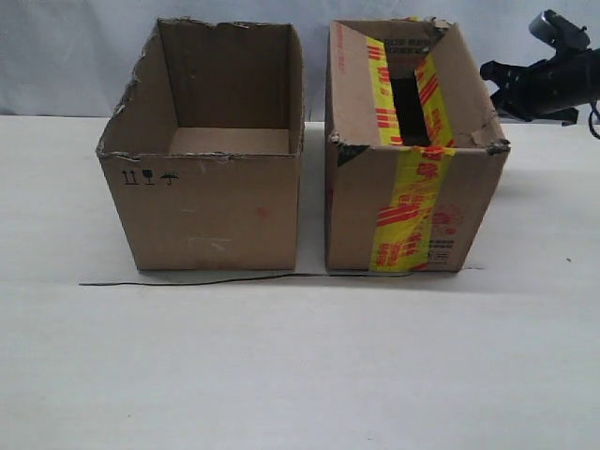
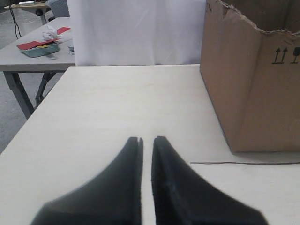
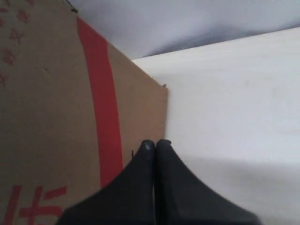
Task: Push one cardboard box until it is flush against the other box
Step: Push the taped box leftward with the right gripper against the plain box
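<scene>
The cardboard box (image 1: 412, 187) is set on the table (image 1: 300, 375), with the other box (image 1: 206, 206) just beside its left face. A narrow gap is left between them, so they are not yet flush. The gap looks about even from front to back. The long axis of the cardboard box is judged to run away from the exterior camera, so the push goes across its short side, toward the other box.

The right gripper (image 1: 489, 75) is seen just off the right face of the cardboard box, high up near the torn top corner. The right arm is clearly the nearer one and is on the correct side for the push. Its jaws are pressed together on nothing.

In the right wrist view the red-striped side of the cardboard box is shown right at the gripper tips (image 3: 155, 143). Contact cannot be confirmed.

The left gripper (image 2: 146, 139) is only seen in the left wrist view, high over bare table, well apart from the cardboard box. Its jaws are nearly together with a thin slit, and nothing is held.

A thin black line (image 1: 234, 279) is seen along the front foot of the cardboard box.
</scene>
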`<state>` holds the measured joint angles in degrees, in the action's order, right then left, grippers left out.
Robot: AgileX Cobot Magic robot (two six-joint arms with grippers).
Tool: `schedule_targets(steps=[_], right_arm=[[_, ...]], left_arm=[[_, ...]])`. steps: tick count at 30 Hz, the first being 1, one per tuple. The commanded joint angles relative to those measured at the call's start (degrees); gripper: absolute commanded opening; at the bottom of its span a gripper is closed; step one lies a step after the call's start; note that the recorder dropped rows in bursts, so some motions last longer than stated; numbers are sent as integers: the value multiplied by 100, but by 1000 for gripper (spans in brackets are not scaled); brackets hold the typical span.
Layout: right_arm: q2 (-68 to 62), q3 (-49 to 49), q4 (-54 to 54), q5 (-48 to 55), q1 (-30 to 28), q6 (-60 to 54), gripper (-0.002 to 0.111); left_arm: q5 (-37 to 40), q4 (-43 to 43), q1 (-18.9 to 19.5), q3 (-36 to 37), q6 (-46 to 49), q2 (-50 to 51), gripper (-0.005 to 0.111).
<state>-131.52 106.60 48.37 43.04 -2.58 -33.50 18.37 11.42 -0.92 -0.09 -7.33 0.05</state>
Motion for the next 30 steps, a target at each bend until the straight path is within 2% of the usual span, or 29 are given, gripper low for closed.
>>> schedule_targets(steps=[1,10,17,24,30], right_arm=[[-38,66,346,365,6,-221,0],[-55,-37,466,894,6,-252,0],[-55,-549,1851,1196,6,-925,0],[-55,-832,1906,1331,6,-1010,0],[-55,-1223,2619,1319,6,-1453,0]], left_arm=[[-69,-50,-46,9,-23,-5,0],[-69,-50,-46,9,-23,-5,0],[-69,-50,-46,9,-23,-5,0],[-69,-50,-46,9,-23,-5,0],[-69,-50,-46,9,-23,-5,0]])
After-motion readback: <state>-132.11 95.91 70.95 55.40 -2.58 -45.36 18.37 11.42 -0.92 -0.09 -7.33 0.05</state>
